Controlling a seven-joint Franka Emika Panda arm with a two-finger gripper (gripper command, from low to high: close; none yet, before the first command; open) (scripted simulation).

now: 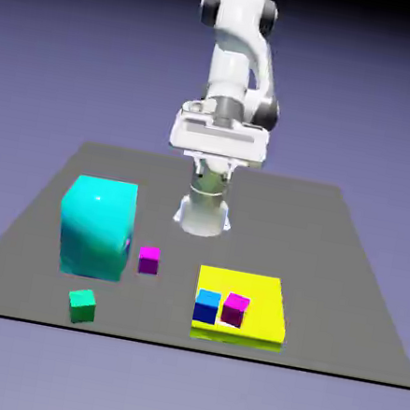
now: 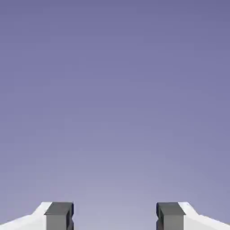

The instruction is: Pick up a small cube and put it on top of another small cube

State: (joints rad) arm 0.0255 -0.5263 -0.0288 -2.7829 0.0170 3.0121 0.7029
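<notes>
Small green cube [image 1: 82, 306]: on dark surface [image 1: 270, 235], 6 o'clock of big cyan block [image 1: 97, 228], just beside it, 7 o'clock of small magenta cube [image 1: 149, 261]. Tool [image 2: 115, 216]: fingers apart, nothing between.

green small cube [image 1: 82, 306], cyan block [image 1: 97, 229], yellow slab [image 1: 244, 292], dark grey table [image 1: 271, 230]

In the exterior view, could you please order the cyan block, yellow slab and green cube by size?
1. Cyan block
2. Yellow slab, somewhat smaller
3. Green cube, by far the smallest
</notes>
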